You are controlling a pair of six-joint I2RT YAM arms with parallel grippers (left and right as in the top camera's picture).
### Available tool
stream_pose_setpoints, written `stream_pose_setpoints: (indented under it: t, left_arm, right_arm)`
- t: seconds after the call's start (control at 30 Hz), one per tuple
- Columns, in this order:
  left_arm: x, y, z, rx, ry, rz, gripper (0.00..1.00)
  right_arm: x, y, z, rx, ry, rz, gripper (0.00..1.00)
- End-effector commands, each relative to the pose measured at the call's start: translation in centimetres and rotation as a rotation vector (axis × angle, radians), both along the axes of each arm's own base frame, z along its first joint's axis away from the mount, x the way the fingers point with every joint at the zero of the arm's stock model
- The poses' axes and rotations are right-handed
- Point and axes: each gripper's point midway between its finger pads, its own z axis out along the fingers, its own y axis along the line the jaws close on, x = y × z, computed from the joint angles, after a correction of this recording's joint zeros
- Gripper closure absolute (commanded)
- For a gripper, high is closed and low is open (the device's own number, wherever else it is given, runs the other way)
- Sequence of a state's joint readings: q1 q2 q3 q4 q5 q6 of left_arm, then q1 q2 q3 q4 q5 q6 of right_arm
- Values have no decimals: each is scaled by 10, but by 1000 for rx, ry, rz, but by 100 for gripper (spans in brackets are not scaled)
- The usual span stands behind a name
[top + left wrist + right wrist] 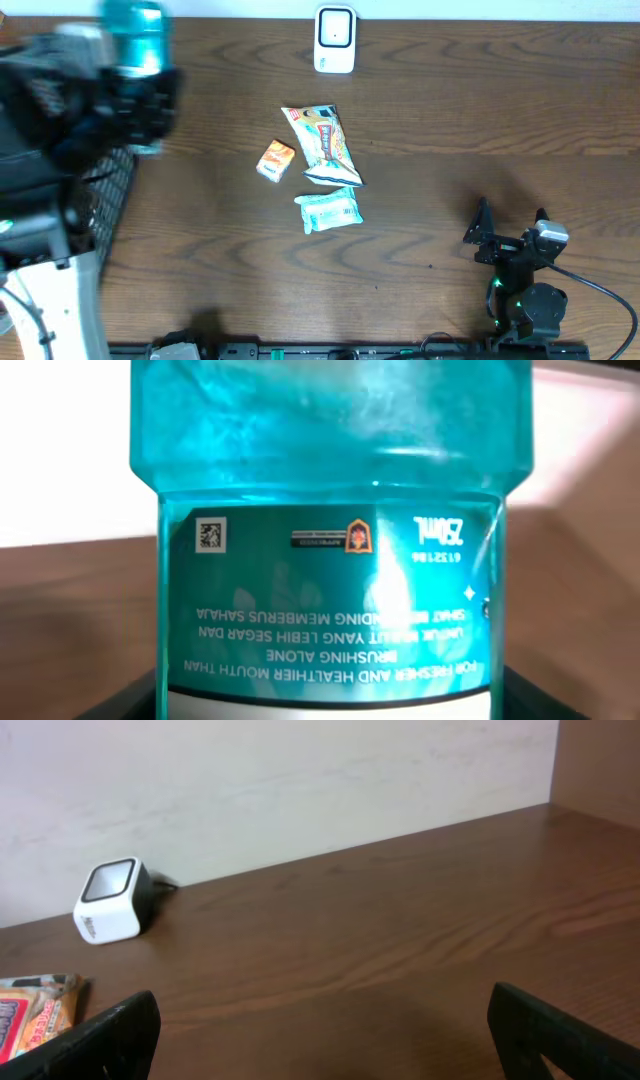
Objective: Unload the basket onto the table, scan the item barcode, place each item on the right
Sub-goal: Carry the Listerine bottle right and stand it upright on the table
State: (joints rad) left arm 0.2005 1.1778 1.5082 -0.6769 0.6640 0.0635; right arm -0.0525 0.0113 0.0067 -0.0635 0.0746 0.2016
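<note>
My left fingers (545,705) grip the mouthwash bottle (135,30), lifted off the counter (450,130) at the far left, well apart from the scanner (334,38) at far centre. Right fingers (110,1030) are wide and empty, parked near right. Left wrist view: label upside down, small square code at its left, no striped barcode on this face. It's probably on another side; overhead too blurred to tell. To do it well: carry the bottle right, roll the wrist until the barcode faces the scanner window squarely, then hold steady, near but not touching. Pass above the snack packets (322,145) mid-counter.
</note>
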Motion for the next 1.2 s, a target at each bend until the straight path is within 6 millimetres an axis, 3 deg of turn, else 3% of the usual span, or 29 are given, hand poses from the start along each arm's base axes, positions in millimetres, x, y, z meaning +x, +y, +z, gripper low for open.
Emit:
stream_pose_setpoints:
  t: [0.0, 0.13, 0.23, 0.5, 0.73, 0.87, 0.97, 1.17]
  left_arm:
    - [-4, -89, -3, -57, 57, -219, 48]
    - [7, -149, -49, 28, 174, -266, 48]
    - [16, -195, -95, 88, 280, -267, 48]
    - [51, -273, -209, 62, 491, -51, 48]
    - [57, -303, -308, -51, 704, 167, 48]
    - [53, -310, -349, -22, 757, 187, 48]
    - [50, -310, -365, 3, 778, 191, 47]
    - [48, -311, -368, 21, 780, 181, 47]
  right_arm:
    - [0, 1, 0, 7, -1, 6, 1]
    - [0, 1, 0, 7, -1, 6, 1]
    - [0, 1, 0, 7, -1, 6, 1]
    - [0, 1, 0, 7, -1, 6, 1]
    - [0, 1, 0, 7, -1, 6, 1]
    - [0, 1, 0, 7, -1, 6, 1]
    - [0, 1, 0, 7, -1, 6, 1]
    - [0, 1, 0, 7, -1, 6, 1]
